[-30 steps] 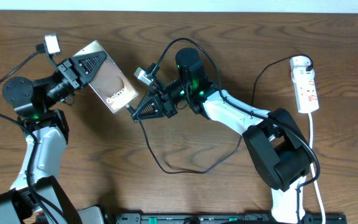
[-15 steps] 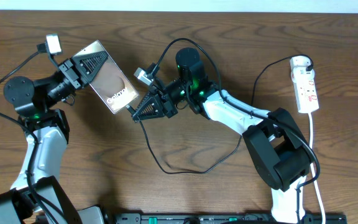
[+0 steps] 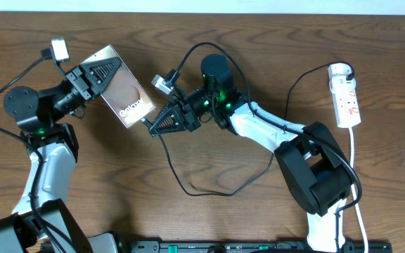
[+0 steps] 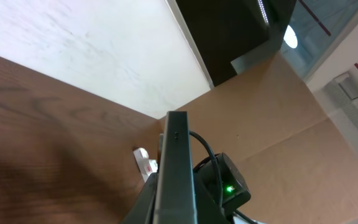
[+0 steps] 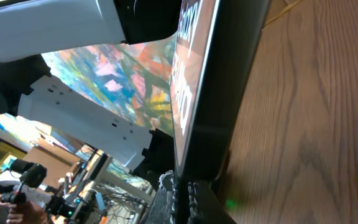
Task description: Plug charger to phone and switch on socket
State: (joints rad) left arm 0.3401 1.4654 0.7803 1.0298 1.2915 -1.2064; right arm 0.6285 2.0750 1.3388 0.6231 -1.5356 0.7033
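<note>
The phone [image 3: 126,95], lit brownish screen up with white lettering, is held tilted above the table by my left gripper [image 3: 101,72], shut on its upper end. In the left wrist view the phone [image 4: 175,163] shows edge-on between the jaws of the left gripper [image 4: 176,214]. My right gripper [image 3: 153,124] is shut on the plug end of the charger [image 3: 188,188], right at the phone's lower edge. Whether the tip sits in the port is hidden. The right wrist view has the phone [image 5: 219,81] directly above the shut right gripper [image 5: 185,191]. The white socket [image 3: 346,98] lies far right.
The charger's black cable loops over the table in front of the right arm and runs up to a black plug [image 3: 345,69] in the socket's far end. A white cord [image 3: 357,183] trails from the socket toward the table's near edge. The right arm's base [image 3: 318,176] stands beside it.
</note>
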